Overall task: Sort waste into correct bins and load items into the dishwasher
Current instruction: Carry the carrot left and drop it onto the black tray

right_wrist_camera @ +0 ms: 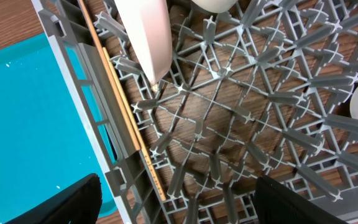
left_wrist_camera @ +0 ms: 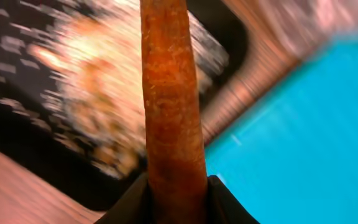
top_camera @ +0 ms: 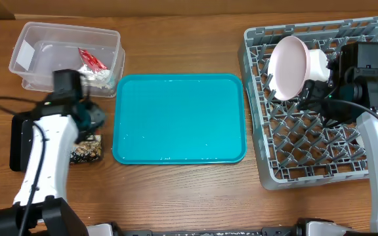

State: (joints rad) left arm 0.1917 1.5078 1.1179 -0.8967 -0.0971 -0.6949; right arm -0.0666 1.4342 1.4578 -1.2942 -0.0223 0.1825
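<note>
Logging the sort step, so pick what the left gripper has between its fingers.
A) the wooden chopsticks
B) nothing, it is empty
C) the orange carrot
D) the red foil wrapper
C: the left wrist view shows the orange carrot clamped between the fingers of the left gripper, above the black tray.

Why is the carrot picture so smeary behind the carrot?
Left wrist view: the carrot is fairly sharp, but the food scraps and teal tray behind it are smeared, probably motion or focus blur. Right wrist view: the dish rack looks crisp. Overhead view: clear too, except for the blurred left arm and gripper.
</note>
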